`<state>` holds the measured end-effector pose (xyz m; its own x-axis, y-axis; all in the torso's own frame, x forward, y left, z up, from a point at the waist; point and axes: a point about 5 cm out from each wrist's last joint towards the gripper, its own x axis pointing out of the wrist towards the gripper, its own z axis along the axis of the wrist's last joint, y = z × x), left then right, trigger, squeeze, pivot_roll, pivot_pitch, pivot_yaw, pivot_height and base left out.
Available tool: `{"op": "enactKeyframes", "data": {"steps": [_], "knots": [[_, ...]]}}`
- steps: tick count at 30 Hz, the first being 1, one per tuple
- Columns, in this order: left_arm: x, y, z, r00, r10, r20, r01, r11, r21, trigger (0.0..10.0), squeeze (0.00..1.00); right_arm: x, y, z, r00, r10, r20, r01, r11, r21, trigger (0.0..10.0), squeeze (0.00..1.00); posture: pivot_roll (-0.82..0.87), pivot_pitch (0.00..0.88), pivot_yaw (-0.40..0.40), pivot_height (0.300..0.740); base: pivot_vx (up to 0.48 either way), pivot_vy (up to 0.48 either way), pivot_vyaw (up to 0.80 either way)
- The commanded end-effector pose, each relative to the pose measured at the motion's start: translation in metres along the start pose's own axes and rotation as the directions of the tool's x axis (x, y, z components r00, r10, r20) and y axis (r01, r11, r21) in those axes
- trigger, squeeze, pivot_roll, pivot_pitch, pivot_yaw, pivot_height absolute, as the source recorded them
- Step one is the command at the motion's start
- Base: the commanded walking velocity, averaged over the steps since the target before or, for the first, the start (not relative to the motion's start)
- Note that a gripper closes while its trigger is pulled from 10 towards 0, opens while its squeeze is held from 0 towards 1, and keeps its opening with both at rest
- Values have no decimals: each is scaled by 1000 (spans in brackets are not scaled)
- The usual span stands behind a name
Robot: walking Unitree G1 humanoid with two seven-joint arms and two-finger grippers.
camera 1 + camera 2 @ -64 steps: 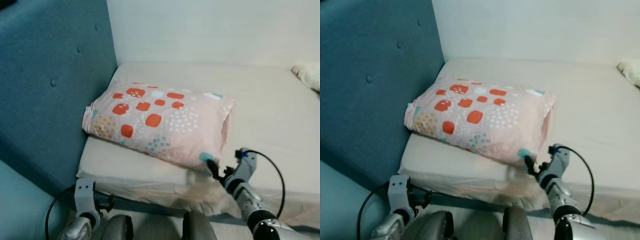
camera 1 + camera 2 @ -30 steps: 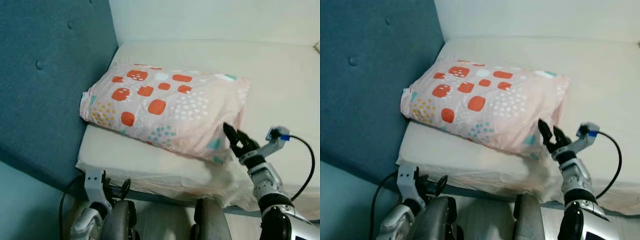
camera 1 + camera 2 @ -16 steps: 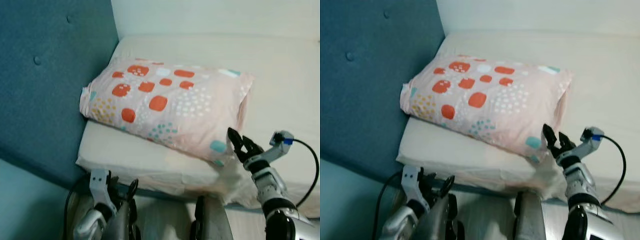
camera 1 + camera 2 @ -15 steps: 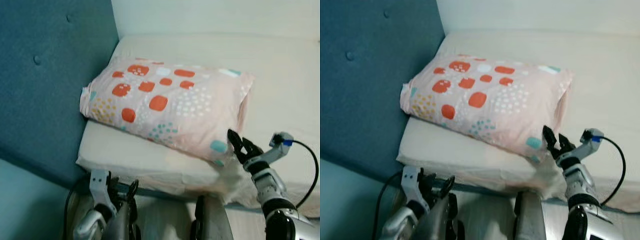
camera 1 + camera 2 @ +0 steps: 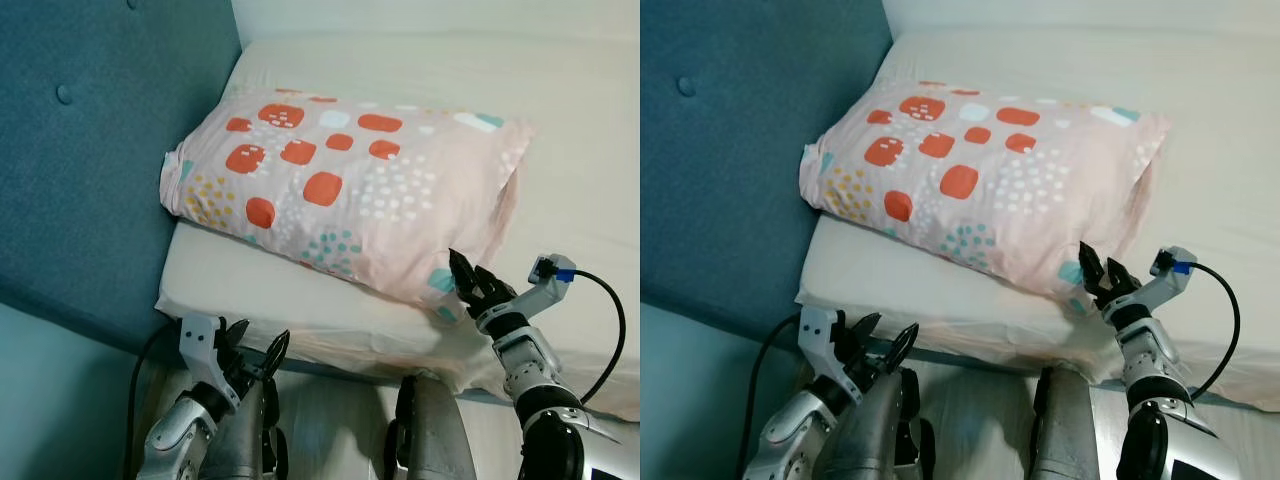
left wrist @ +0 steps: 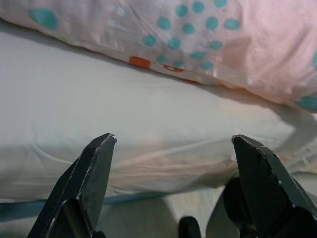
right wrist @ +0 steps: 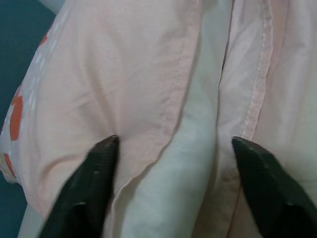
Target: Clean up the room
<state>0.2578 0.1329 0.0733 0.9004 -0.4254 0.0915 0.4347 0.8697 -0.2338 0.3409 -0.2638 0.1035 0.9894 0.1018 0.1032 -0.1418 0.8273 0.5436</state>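
Note:
A pink pillow point(image 5: 340, 190) with red squares and teal dots lies on the cream bed point(image 5: 590, 160), its left end against the blue headboard. My right gripper point(image 5: 468, 278) is open at the pillow's near right corner, fingertips right at the fabric. In the right wrist view the pillowcase's open end point(image 7: 138, 89) lies between the fingers, with the white inner pillow point(image 7: 195, 148) showing. My left gripper point(image 5: 256, 343) is open below the bed's front edge, facing the mattress side point(image 6: 148, 114) under the pillow point(image 6: 213, 39).
The blue tufted headboard point(image 5: 90, 150) walls off the left side. The mattress stretches away to the right and back to a pale wall. My own grey legs point(image 5: 430, 430) stand against the bed's front edge.
The camera has tilted down slightly. My left gripper has risen a little toward the bed's edge with its fingers spread. The right gripper stays at the pillow's corner.

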Motion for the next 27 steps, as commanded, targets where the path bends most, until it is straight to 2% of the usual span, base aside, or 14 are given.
{"op": "enactKeyframes", "data": {"steps": [1, 5, 8, 16, 19, 22, 23, 24, 26, 27], "knots": [[-7, -3, -6, 1000, 1, -28, -2, 1000, -27, 10000, 0, -5, -1, -14, 998, 0, -64, -1, 1000, -8, 0, 0, 199, 465, 70, 596, 0, 0, 0], [-3, -15, 1, 999, -35, -26, 34, 998, -45, 10000, 0, -4, -1, -11, 997, 16, -69, -17, 1000, -20, 0, 0, 192, 467, 75, 596, 0, 0, 0], [-2, -16, 3, 999, -40, -28, 38, 998, -48, 10000, 0, -4, 0, -10, 998, 20, -63, -21, 1000, -19, 0, 0, 189, 463, 73, 596, 0, 0, 0], [5, -20, 13, 999, -41, -5, 40, 998, -52, 10000, 0, 6, 13, -4, 995, 103, -16, -103, 995, -7, 0, 0, 176, 439, 44, 596, 0, 0, 0], [7, -20, 14, 1000, -29, 5, 29, 998, -54, 10000, 0, 16, 30, -7, 985, 172, 5, -172, 985, 14, 0, 0, 167, 428, 25, 596, 0, 0, 0], [7, -20, 14, 1000, -27, 6, 27, 998, -56, 10000, 0, 19, 36, -12, 983, 186, -2, -186, 982, 23, 0, 0, 161, 423, 15, 596, 0, 0, 0], [7, -22, 13, 1000, -19, 8, 20, 998, -59, 10000, 0, 24, 49, -27, 984, 178, -20, -176, 983, 58, 0, 0, 157, 408, -5, 596, 0, 0, 0], [8, -22, 13, 1000, -14, 11, 15, 998, -60, 10000, 0, 26, 55, -33, 985, 169, -14, -167, 982, 92, 0, 0, 157, 405, -7, 596, 0, 0, 0], [9, -21, 14, 1000, -8, 17, 9, 998, -60, 10000, 0, 32, 65, -37, 986, 169, -4, -167, 976, 140, 0, 0, 155, 398, -9, 596, 0, 0, 0], [9, -21, 14, 1000, -8, 17, 9, 998, -60, 10000, 0, 32, 65, -37, 986, 169, -4, -167, 976, 140, 0, 0, 155, 398, -9, 596, 0, 0, 0]]}}
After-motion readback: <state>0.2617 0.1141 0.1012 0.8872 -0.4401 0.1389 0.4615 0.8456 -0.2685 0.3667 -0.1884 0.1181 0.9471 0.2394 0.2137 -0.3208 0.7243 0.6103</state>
